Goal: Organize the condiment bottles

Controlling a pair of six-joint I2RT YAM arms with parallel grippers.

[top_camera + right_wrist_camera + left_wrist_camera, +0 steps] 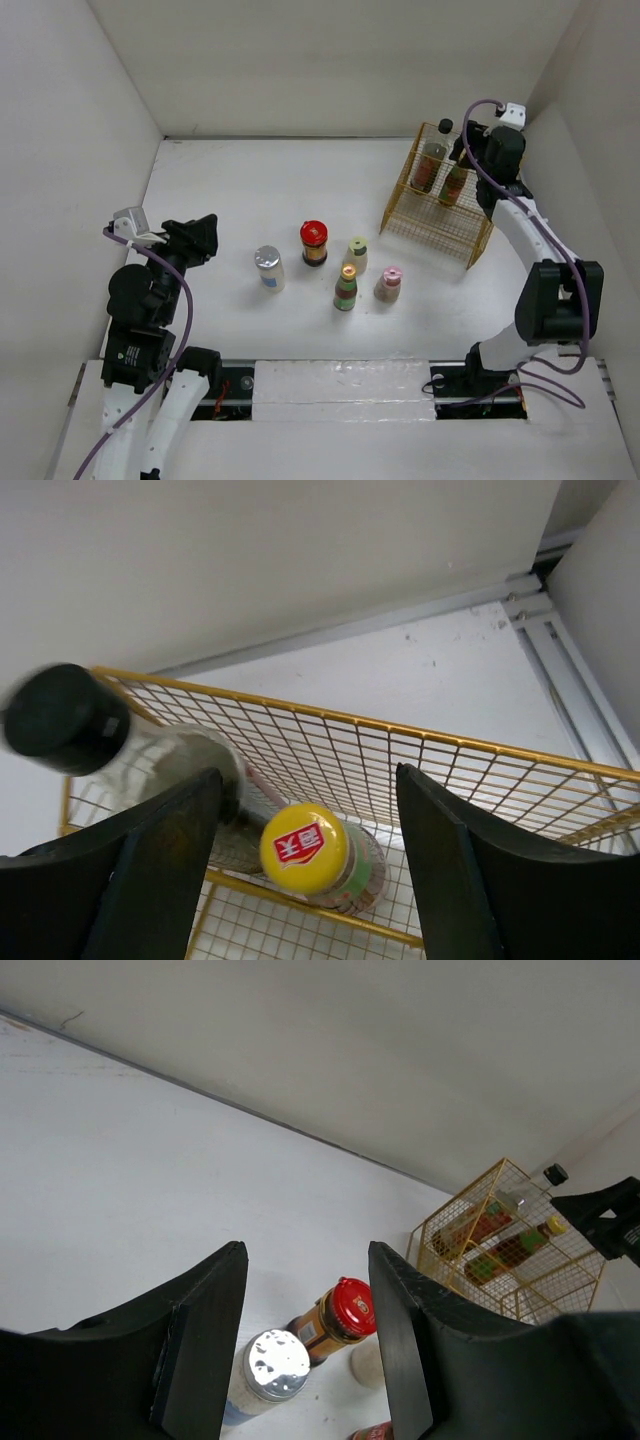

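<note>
Two bottles stand in the gold wire basket [400,212]: a tall clear one with a black cap [446,126] and one with a yellow cap [303,847]. My right gripper [308,880] is open beside the top of the yellow-capped bottle, its fingers apart from it. On the table stand a silver-capped jar [267,258], a red-capped jar [314,233], a pale-green-capped bottle [357,244], a yellow-capped bottle [348,273] and a pink-capped one [391,274]. My left gripper [207,238] is open and empty, left of the silver-capped jar [267,1365].
White walls enclose the table on the left, back and right. The basket sits at the back right, close to the right wall. A metal rail [340,385] runs along the near edge between the arm bases.
</note>
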